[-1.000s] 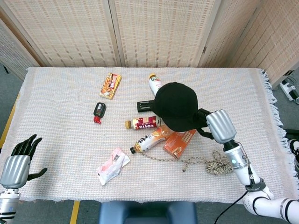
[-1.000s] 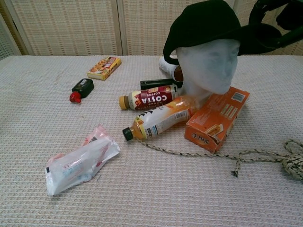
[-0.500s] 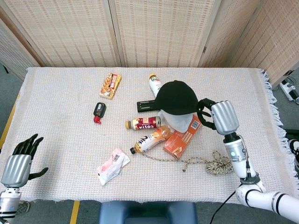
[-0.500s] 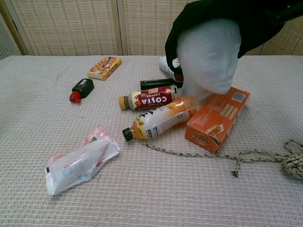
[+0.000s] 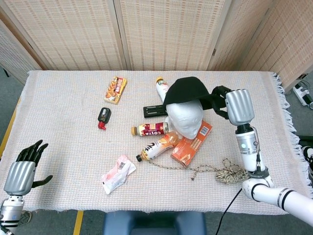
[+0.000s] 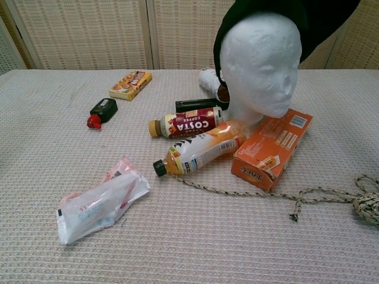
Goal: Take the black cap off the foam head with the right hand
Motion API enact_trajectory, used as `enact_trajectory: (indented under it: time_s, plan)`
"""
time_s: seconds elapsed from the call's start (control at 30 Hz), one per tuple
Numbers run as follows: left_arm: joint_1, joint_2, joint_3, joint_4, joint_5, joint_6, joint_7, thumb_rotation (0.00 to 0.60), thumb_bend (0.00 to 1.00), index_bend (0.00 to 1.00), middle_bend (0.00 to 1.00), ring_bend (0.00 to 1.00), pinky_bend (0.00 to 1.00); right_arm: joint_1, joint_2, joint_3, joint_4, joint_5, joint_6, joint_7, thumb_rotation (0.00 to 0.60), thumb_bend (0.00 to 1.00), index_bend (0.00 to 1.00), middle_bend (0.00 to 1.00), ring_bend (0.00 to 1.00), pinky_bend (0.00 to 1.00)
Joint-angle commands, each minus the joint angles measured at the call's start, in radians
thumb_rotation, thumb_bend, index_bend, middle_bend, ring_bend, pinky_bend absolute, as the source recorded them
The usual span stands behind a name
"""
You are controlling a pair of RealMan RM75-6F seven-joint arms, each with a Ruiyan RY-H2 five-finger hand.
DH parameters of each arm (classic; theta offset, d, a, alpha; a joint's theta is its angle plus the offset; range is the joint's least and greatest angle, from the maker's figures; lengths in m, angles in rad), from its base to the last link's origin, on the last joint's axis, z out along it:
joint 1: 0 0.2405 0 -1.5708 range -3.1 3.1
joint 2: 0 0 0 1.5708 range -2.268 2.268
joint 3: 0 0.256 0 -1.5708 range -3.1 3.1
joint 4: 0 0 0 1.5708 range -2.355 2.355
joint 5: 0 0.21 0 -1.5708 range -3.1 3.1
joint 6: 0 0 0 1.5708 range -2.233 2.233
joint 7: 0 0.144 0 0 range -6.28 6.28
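The black cap is tipped up and back off the white foam head, whose face and crown now show. In the chest view the black cap hangs behind and above the foam head. My right hand grips the cap's brim at its right side, raised above the table. My left hand hovers open at the near left edge, fingers spread, holding nothing; it does not show in the chest view.
Around the head's base lie a Costa coffee bottle, an orange drink bottle, an orange box and a black holder. A rope coils near right. A snack box, black bottle, white packet lie left.
My right hand has risen and moved back, lifting the cap's brim. The cap slid up off the foam head's face, which is now uncovered. The left hand barely shifted.
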Motion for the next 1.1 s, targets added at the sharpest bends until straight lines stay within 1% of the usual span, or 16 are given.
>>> enact_trajectory:
  time_s: [0.03,0.17,0.33,0.47,0.6,0.73,0.97,1.1]
  plan:
    - [-0.002,-0.002,-0.001,0.001,0.0,-0.002,0.0,0.6,0.06,0.14,0.1,0.14,0.18,0.037,-0.017,0.019,0.059,0.027,-0.028,-0.017,0.6,0.66,0.86,0.72,0.96,1.0]
    - [-0.006,-0.006,0.0,0.003,-0.002,-0.008,0.0,0.6,0.06,0.14,0.1,0.14,0.18,0.068,-0.034,0.029,0.126,0.05,-0.047,-0.029,0.6,0.67,0.86,0.73,0.96,1.0]
    - [-0.01,-0.011,0.0,0.008,-0.005,-0.016,-0.002,0.6,0.06,0.14,0.1,0.14,0.18,0.09,-0.045,0.029,0.203,0.072,-0.068,-0.034,0.6,0.67,0.86,0.73,0.96,1.0]
    - [-0.012,-0.015,0.001,0.012,-0.002,-0.016,-0.007,0.6,0.06,0.14,0.1,0.13,0.18,0.09,-0.046,0.015,0.265,0.086,-0.083,-0.038,0.6,0.68,0.86,0.73,0.96,1.0]
    - [-0.013,-0.017,0.002,0.016,-0.003,-0.019,-0.011,0.6,0.06,0.14,0.1,0.13,0.18,0.07,-0.029,-0.006,0.293,0.095,-0.091,-0.029,0.6,0.68,0.87,0.73,0.96,1.0]
    - [-0.014,-0.018,0.005,0.017,0.002,-0.019,-0.014,0.6,0.06,0.14,0.1,0.13,0.18,0.023,0.017,-0.045,0.276,0.083,-0.082,-0.022,0.6,0.68,0.87,0.73,0.96,1.0]
    - [-0.018,-0.016,0.007,0.005,0.018,-0.012,-0.012,0.6,0.06,0.14,0.1,0.13,0.18,-0.083,0.145,-0.126,0.16,0.035,-0.057,0.02,0.6,0.68,0.87,0.73,0.96,1.0]
    - [-0.018,-0.015,0.01,-0.003,0.025,-0.009,-0.008,0.6,0.06,0.14,0.1,0.13,0.18,-0.128,0.18,-0.174,0.122,0.009,-0.055,0.044,0.6,0.68,0.86,0.73,0.96,1.0]
